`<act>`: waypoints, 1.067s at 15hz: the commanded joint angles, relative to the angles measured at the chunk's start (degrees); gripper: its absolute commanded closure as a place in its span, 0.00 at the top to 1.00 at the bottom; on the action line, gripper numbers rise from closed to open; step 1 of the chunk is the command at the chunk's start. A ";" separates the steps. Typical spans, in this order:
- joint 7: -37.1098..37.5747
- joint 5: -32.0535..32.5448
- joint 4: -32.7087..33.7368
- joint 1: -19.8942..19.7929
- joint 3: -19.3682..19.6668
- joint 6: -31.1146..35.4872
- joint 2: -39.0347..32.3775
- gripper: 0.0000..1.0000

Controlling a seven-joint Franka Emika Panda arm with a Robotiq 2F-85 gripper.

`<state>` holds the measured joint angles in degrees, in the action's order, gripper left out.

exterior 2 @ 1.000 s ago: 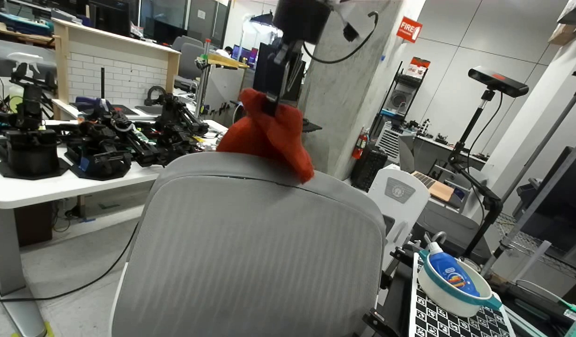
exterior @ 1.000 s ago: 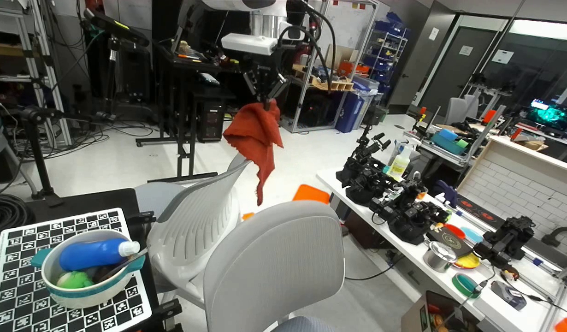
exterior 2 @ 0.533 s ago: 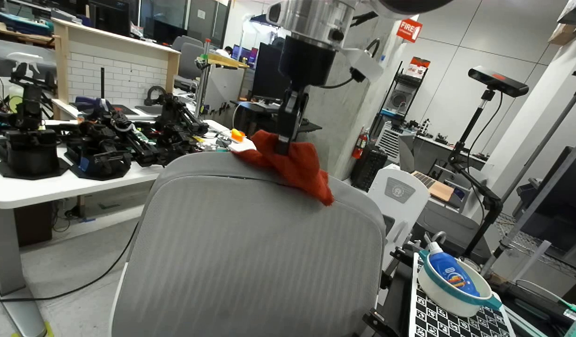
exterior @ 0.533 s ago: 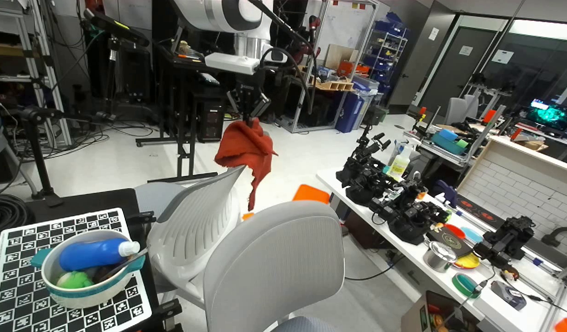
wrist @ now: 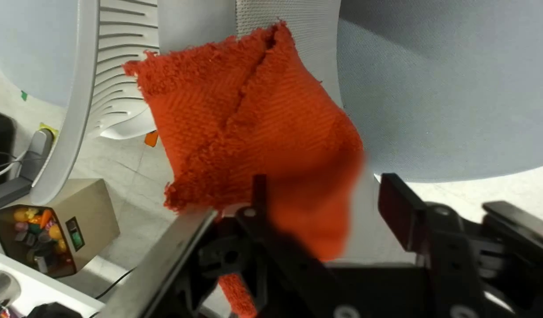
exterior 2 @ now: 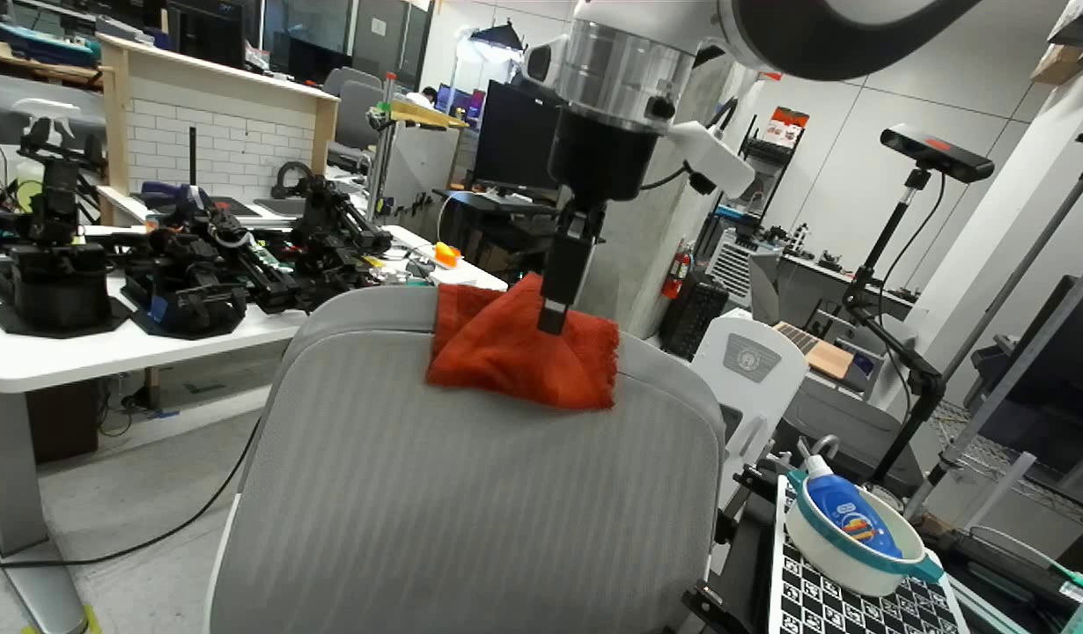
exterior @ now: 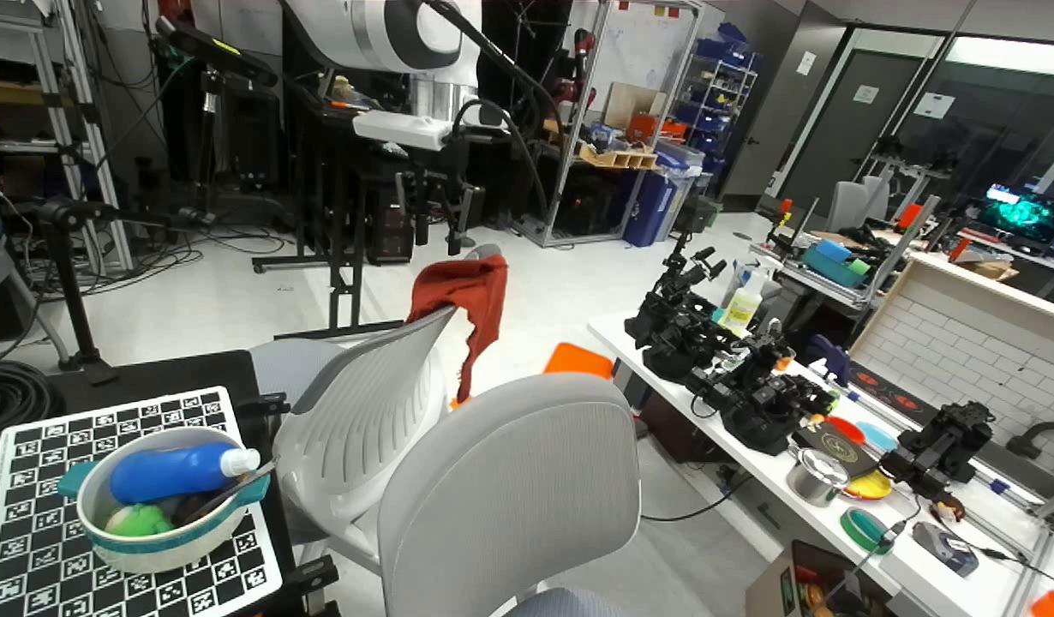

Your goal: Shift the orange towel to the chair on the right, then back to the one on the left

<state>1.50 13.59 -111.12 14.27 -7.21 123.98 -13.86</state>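
Observation:
The orange towel (exterior: pixel 463 287) is draped over the top edge of the farther chair's backrest (exterior: pixel 364 420), with a long corner hanging down. In an exterior view the towel (exterior 2: pixel 489 348) covers the middle of that chair's upper edge (exterior 2: pixel 348 308). My gripper (exterior: pixel 439 240) is just above the towel, its two fingers spread apart. From the wrist view, a blurred fold of towel (wrist: pixel 315 203) shows between the fingers of the gripper (wrist: pixel 322 185), clear of the right finger; neither side pinches it. A second grey chair (exterior: pixel 518 488) bears no towel.
A white table (exterior 2: pixel 31 357) with several black robot arms (exterior 2: pixel 62 291) stands alongside the chairs. On a checkered board (exterior: pixel 38 514) sits a white pot (exterior: pixel 158 557) holding a blue bottle (exterior: pixel 171 471). A box of toys (wrist: pixel 90 216) is on the floor.
The gripper came down with the towel onto the backrest, then its fingers parted and let go. The towel, earlier hanging from the gripper, now rests over the chair's top edge.

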 commanded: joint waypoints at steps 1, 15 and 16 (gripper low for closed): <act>1.02 0.67 -3.68 -1.02 -0.28 1.42 4.04 0.97; -2.17 -4.06 -4.35 -6.24 0.35 0.65 10.24 1.00; -2.17 -4.07 -4.45 -6.24 0.34 0.65 10.24 1.00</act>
<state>-0.69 9.52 -115.69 8.20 -6.67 124.78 -3.61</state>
